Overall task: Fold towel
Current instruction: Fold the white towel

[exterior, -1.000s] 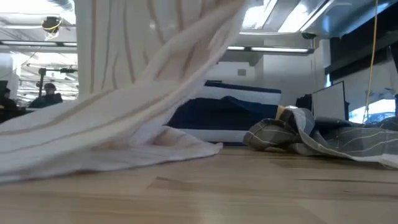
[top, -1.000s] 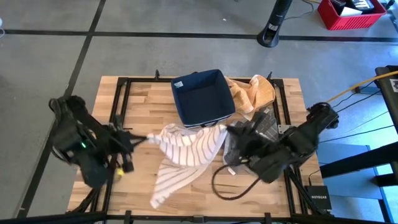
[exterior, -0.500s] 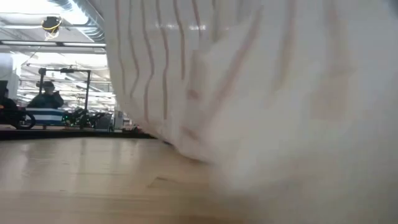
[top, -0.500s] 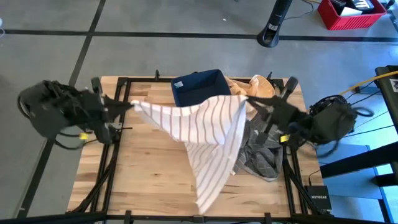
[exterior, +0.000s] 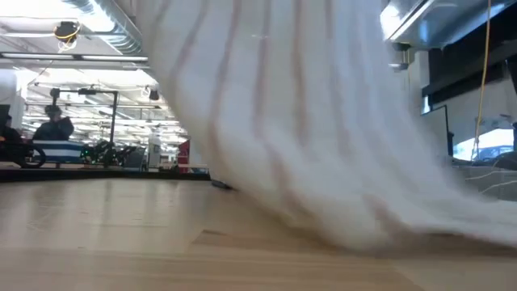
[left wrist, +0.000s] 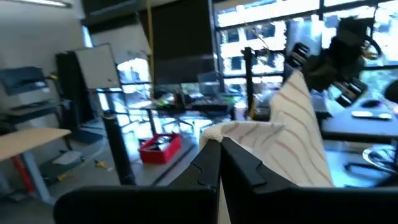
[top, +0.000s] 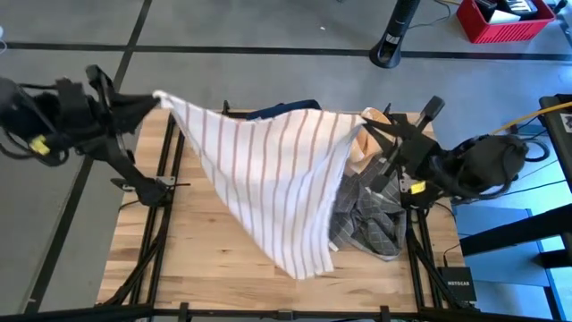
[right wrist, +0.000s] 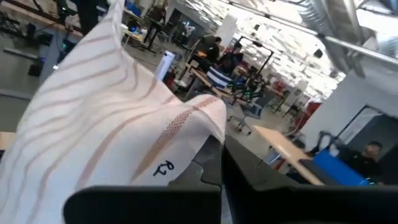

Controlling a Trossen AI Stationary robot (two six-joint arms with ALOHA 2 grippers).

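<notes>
The left pincer point(top: 154, 97) is raised beyond the tabletop's point(top: 192, 246) far left corner, pressed together on one corner of the towel point(top: 268, 179). In the left wrist view the dark fingers point(left wrist: 239, 165) clamp that white, red-striped cloth point(left wrist: 298, 137), with the other arm at its far end.

The towel hangs stretched in the air between both arms, spread over the middle of the tabletop. Its lowest corner droops toward the near edge, and the low view shows its hem point(exterior: 323, 178) brushing or just clearing the wood; which one I cannot tell. Behind it, at the far edge, a sliver of the blue bin point(top: 281, 109) shows.

Right of the towel lie an orange cloth point(top: 368, 136) and, nearer, a grey checked cloth point(top: 371, 228).

The right pincer point(top: 365, 127) is above the tabletop's far right part, pinching the towel's other top corner point(right wrist: 186, 121). A red crate point(top: 505, 18) stands on the floor far right.
</notes>
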